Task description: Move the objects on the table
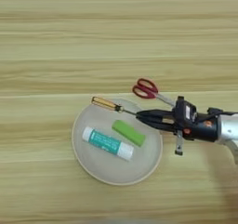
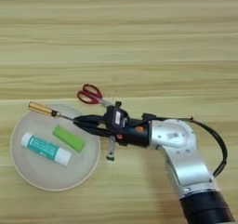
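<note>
Presently, the screwdriver [image 1: 108, 104], held in the air over the plate [image 1: 104, 165] rim beside the scissors [image 1: 148, 90], is met at its shaft by nearly closed jaws, whose grip should be centred.

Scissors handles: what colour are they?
Red, on the scissors lying on the table beside the plate; clearest in the left eye view.

Scissors [image 1: 148, 90] blade tips hidden behind gripper [image 1: 148, 117]. Screwdriver [image 1: 108, 104] tip hidden by black fingers [image 2: 88, 122]; finger gap unreadable.
</note>
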Robot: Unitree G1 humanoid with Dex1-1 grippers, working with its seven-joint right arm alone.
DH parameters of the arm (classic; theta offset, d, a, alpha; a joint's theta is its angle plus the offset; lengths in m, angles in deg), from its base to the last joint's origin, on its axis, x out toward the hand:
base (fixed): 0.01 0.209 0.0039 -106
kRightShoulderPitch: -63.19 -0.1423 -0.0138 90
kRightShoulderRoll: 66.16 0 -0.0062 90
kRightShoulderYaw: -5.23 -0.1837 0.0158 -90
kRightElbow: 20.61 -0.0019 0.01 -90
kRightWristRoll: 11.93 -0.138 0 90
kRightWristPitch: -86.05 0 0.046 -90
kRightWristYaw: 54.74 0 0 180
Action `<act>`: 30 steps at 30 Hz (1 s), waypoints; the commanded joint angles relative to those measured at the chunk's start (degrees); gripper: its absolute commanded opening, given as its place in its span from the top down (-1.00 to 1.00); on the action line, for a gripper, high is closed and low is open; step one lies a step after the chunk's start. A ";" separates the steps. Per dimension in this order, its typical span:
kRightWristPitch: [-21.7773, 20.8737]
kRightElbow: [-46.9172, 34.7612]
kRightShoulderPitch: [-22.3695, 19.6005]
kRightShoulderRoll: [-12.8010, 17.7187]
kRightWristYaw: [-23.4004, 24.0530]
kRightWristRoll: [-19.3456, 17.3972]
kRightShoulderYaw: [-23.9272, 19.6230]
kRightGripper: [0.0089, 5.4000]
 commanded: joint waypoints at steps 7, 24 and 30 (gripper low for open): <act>2.43 -1.63 -3.71 -0.26 5.79 3.71 1.23 0.96; 2.69 0.59 -4.14 0.00 7.19 5.88 1.63 0.96; 2.28 1.33 -4.06 -0.05 7.24 6.37 1.67 0.79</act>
